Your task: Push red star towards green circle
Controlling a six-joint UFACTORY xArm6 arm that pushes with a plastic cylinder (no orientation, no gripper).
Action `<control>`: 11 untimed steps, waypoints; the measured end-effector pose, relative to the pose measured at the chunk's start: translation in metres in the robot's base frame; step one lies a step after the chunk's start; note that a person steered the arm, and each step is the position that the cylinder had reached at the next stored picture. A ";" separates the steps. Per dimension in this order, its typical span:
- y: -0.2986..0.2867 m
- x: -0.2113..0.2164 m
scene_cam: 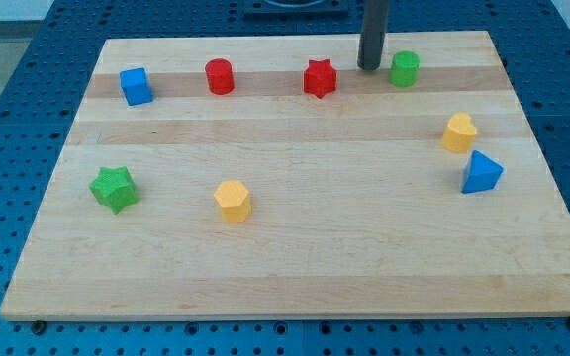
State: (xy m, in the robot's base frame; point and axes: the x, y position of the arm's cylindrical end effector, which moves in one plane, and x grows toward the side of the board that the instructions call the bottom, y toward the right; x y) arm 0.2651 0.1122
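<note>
The red star (320,78) lies near the view's top, a little right of centre, on the wooden board (295,257). The green circle (404,68) is a short green cylinder to the star's right, close to the board's top edge. My tip (369,67) is the lower end of a dark rod that comes down from the view's top. It stands between the two blocks, just left of the green circle and up-right of the red star. It touches neither, as far as I can tell.
A red cylinder (220,76) and a blue cube (137,86) lie left of the star. A yellow heart-like block (459,132) and a blue triangle (481,173) are at the right. A green star (114,188) and a yellow hexagon (233,201) are lower left.
</note>
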 end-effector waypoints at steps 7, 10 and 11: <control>-0.108 -0.065; -0.144 0.000; -0.119 0.011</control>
